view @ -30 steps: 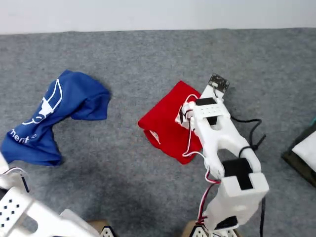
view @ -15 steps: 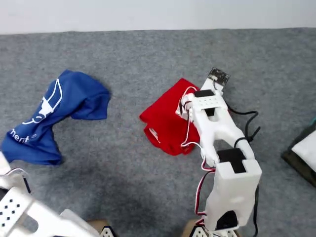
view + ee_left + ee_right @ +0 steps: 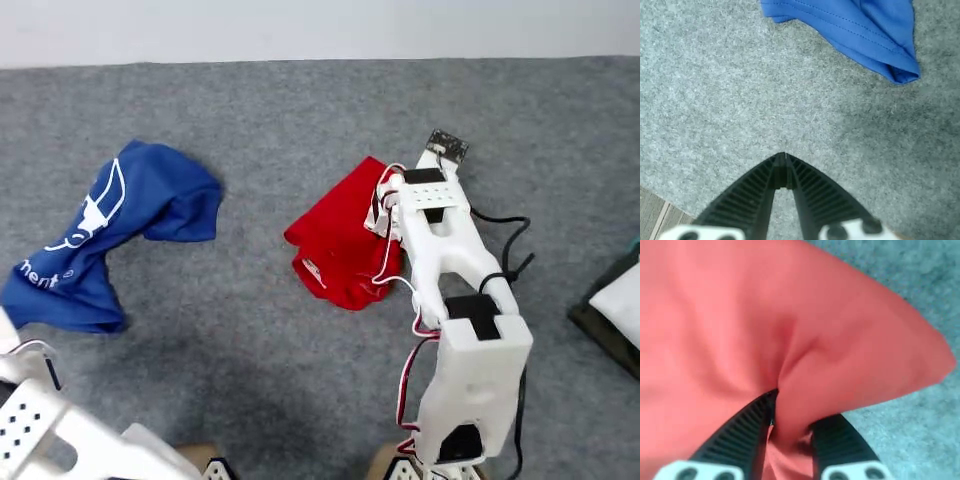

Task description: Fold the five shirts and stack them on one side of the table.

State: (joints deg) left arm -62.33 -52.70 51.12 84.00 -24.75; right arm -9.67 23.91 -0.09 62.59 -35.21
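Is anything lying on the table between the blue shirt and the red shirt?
Nothing. In the high view, the stretch between the blue shirt and the red shirt is bare grey mat.

Plain red shirt (image 3: 335, 250) with small white label, blue shirt (image 3: 110, 235) with white line drawing and white lettering, mottled grey table (image 3: 250, 340) covering, right arm (image 3: 450, 262) white with black panels and red-white wires, left gripper (image 3: 785, 162) black, ribbed

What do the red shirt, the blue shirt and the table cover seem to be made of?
Red shirt: soft matte knit, likely cotton jersey; it bunches into rounded folds. Blue shirt: similar matte fabric, stitched hem, white print. Table cover: grey felt or short-pile carpet, by its fuzzy speckled surface.
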